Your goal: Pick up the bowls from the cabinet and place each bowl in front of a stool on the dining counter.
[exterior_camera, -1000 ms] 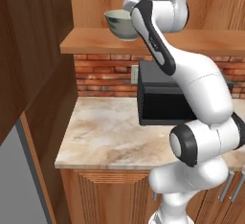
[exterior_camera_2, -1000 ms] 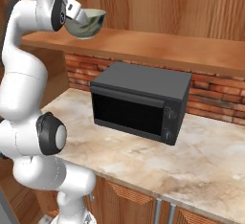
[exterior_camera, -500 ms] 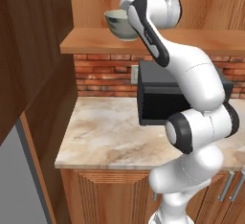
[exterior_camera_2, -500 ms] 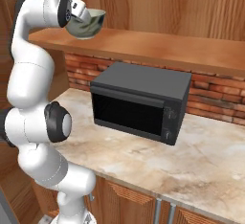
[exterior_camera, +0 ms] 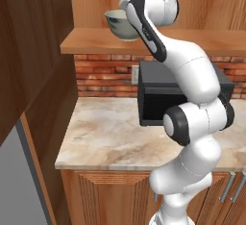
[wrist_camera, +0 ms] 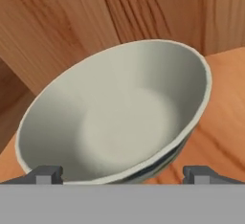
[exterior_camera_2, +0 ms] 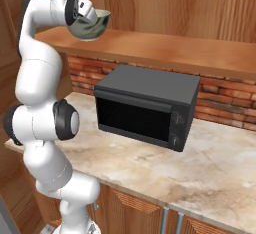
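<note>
One grey-green bowl (exterior_camera: pixel 121 24) with a pale inside stands on the cabinet's wooden shelf (exterior_camera: pixel 202 41), near its left end. In the right base view the bowl (exterior_camera_2: pixel 93 25) sits right against my hand, with the shelf (exterior_camera_2: pixel 200 50) running off to the right. In the hand view my gripper (wrist_camera: pixel 124 175) is open, its fingertips (wrist_camera: pixel 48 174) wide apart, and the near rim of the bowl (wrist_camera: pixel 119 122) lies between them. I see no finger pressing on the bowl. The stool and the dining counter are out of view.
A black microwave (exterior_camera_2: pixel 145 105) stands on the narrow marbled worktop (exterior_camera: pixel 110 137) under the shelf, against a brick wall (exterior_camera: pixel 103 75). A tall wooden panel (exterior_camera: pixel 33 65) rises at the left. Ribbed base cupboard doors (exterior_camera: pixel 105 195) are below.
My arm's elbow and forearm have swung up and closer to the shelf. The hand has stayed at the bowl, and the bowl has not moved.
</note>
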### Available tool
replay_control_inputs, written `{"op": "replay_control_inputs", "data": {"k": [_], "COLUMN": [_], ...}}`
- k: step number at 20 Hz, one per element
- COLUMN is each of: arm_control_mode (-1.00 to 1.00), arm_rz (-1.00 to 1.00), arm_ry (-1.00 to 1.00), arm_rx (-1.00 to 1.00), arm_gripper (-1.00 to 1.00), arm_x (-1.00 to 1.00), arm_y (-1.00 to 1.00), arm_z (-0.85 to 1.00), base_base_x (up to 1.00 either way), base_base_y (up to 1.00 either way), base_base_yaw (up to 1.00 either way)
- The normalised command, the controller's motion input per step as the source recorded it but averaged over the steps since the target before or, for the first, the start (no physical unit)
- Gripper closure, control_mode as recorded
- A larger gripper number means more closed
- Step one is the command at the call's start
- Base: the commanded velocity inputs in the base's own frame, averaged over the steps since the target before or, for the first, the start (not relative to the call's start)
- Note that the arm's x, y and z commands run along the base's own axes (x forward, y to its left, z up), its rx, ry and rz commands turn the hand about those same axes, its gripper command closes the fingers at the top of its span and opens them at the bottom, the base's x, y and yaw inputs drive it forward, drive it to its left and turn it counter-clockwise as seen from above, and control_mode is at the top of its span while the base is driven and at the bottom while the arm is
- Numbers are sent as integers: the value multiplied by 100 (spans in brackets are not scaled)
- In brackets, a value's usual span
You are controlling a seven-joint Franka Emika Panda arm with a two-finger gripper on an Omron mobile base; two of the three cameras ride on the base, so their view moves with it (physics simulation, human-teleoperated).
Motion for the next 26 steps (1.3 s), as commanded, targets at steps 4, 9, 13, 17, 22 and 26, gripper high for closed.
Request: {"op": "replay_control_inputs", "data": {"k": [4,9,13,17,22,26], "arm_control_mode": [-100,-100,-100,-100,-100,-100], "arm_rz": [-2,-4,-7,-10,-10,-8], "arm_ry": [0,0,0,4,11,13], "arm_rx": [-1,0,0,0,0,0], "arm_gripper": [-100,-100,-100,-100,-100,100], "arm_x": [21,36,36,14,0,0], "arm_y": [4,0,0,1,1,1], "arm_z": [-17,-3,0,0,-12,-40], "base_base_x": [0,0,0,0,0,0], "base_base_y": [0,0,0,0,0,0], "base_base_yaw": [0,0,0,0,0,0]}}
